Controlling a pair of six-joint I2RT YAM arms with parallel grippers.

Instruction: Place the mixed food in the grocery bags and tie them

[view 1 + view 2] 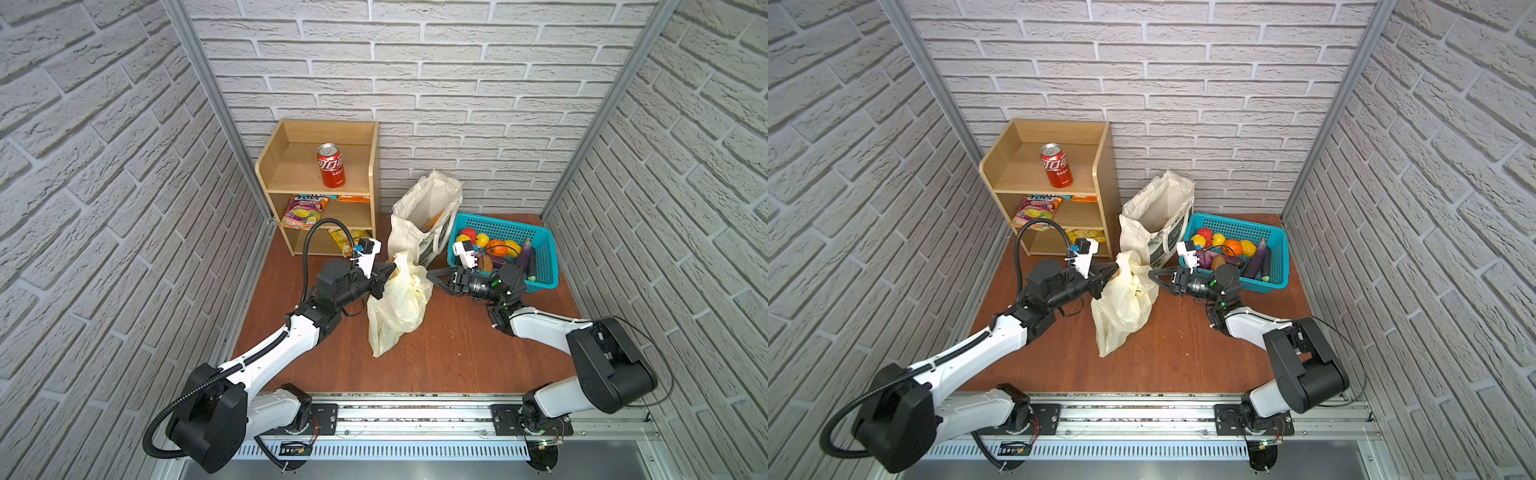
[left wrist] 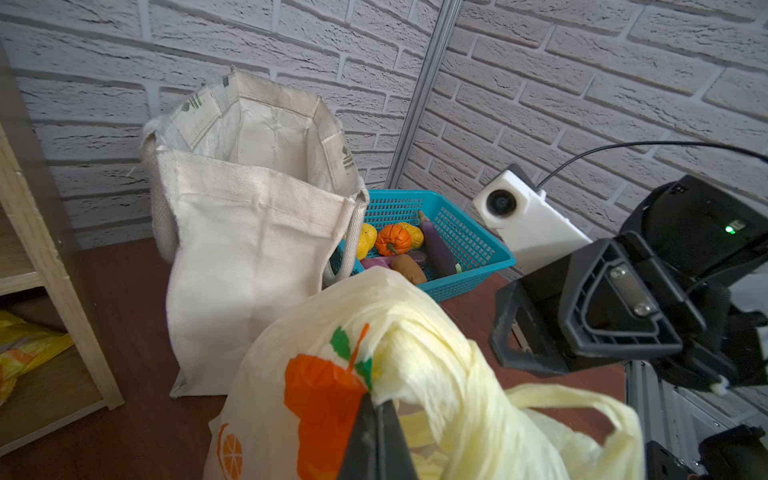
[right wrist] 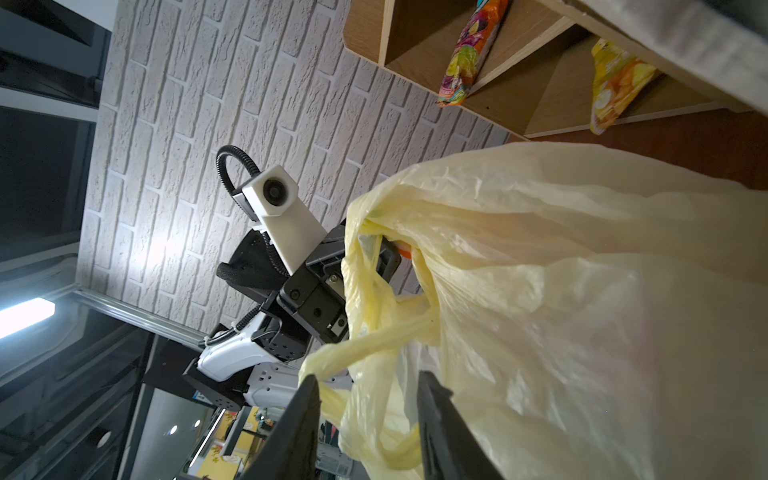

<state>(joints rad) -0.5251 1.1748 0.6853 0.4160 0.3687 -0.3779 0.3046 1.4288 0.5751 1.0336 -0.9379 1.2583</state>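
The pale-yellow plastic bag (image 1: 399,303) stands bulging mid-table, printed with an orange fruit (image 2: 324,399). My left gripper (image 1: 392,268) is shut on the gathered plastic at its top, its fingertips (image 2: 376,401) pinching it. From the right, my right gripper (image 1: 430,275) is open. Its two fingers (image 3: 305,399) stand apart just short of a twisted handle loop (image 3: 374,336). Behind, the cream canvas tote (image 1: 419,216) stands open, with an orange shape (image 1: 434,219) in its mouth. The rest of the mixed food is hidden.
A wooden shelf unit (image 1: 266,166) at the back left holds a red cola can (image 1: 331,165) and snack packets (image 1: 303,212). A turquoise mesh basket (image 1: 544,266) of toy vegetables stands right of the tote, just behind my right wrist.
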